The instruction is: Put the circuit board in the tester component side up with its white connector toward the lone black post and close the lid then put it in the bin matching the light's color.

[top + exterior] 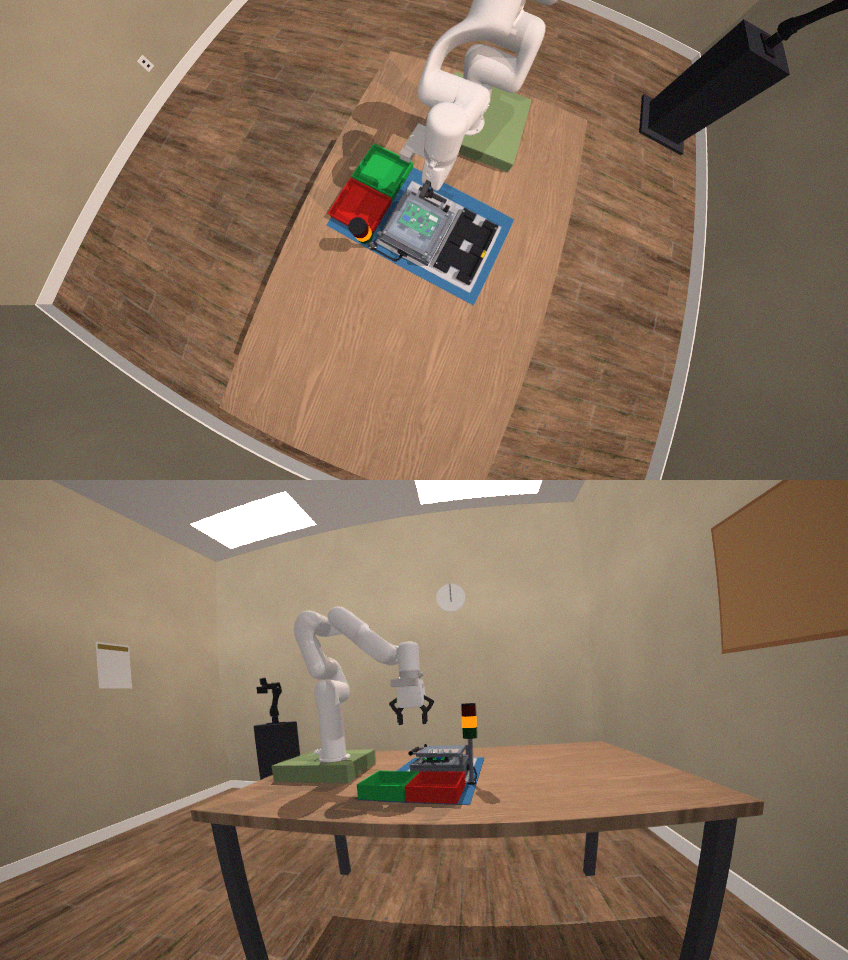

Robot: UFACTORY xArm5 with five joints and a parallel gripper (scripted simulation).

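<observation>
The green circuit board lies flat in the grey tester under the shut clear lid. The tester also shows in the side view. My gripper is open and empty, well above the tester's rear edge; from above it shows near the lid's rear corner. The signal light shows amber in its middle segment; its top shows in the overhead view. The green bin and the red bin stand side by side left of the tester, both empty. The black tray is empty.
A blue mat lies under the tester, tray and bins. My arm stands on a green base block at the table's far side. A black cabinet stands on the floor off the table.
</observation>
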